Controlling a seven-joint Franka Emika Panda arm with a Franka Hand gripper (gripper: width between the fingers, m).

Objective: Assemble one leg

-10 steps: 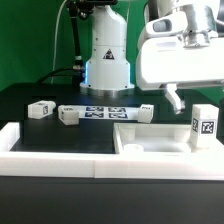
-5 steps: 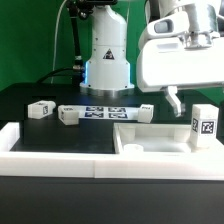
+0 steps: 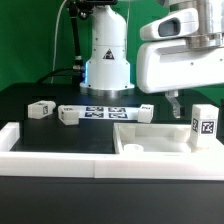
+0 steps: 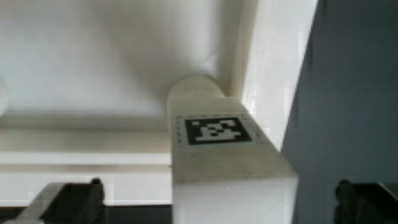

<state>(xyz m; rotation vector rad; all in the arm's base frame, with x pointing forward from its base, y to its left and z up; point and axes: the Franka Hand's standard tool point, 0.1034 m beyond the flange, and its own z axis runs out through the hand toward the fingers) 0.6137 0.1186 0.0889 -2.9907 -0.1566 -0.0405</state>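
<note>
A leg (image 3: 205, 122), a small white post with a black-and-white tag, stands upright on the right end of the wide flat white panel (image 3: 150, 142). My gripper (image 3: 180, 106) hangs just above it, open and empty. In the wrist view the same leg (image 4: 224, 140) lies between my two dark fingertips (image 4: 71, 200), which stand wide apart and do not touch it; the gripper (image 4: 217, 206) is centred over it. Three more legs lie on the black table: one (image 3: 40, 108), a second (image 3: 68, 115) and a third (image 3: 143, 111).
The marker board (image 3: 106, 112) lies flat in front of the arm's white base (image 3: 107, 55). A long white border rail (image 3: 90, 160) runs along the front, with an end piece (image 3: 10, 132) at the exterior view's left.
The visible finger still slants down beside the standing leg. No part has moved.
</note>
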